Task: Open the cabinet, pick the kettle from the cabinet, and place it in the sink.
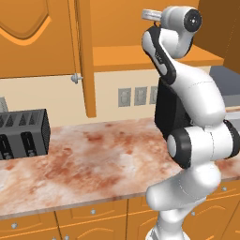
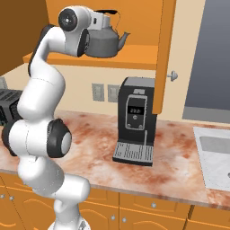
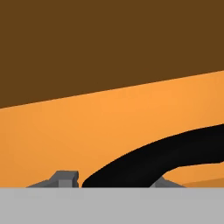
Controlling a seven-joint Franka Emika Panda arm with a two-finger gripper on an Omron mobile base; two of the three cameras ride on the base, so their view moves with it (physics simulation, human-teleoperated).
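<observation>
Kettle [image 2: 105, 44]: squat grey metal, rigid, probably light if empty, with a smooth rounded body likely to slip. It stands on the shelf of the open cabinet [image 2: 134, 57]. Its thin black arched handle [image 3: 175, 151] is the sensible hold. End effector [image 3: 113, 183] tips flank that handle, narrowed about it; a firm clamp cannot be confirmed. Sink [image 2: 215, 157] lies lower right in the worktop [image 2: 179, 148].

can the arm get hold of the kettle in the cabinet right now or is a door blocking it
Probably yes. The cabinet door stands swung open, and the gripper is already inside at the kettle. In the hand view the kettle's black handle runs between the fingertips, with nothing in the way.
</observation>
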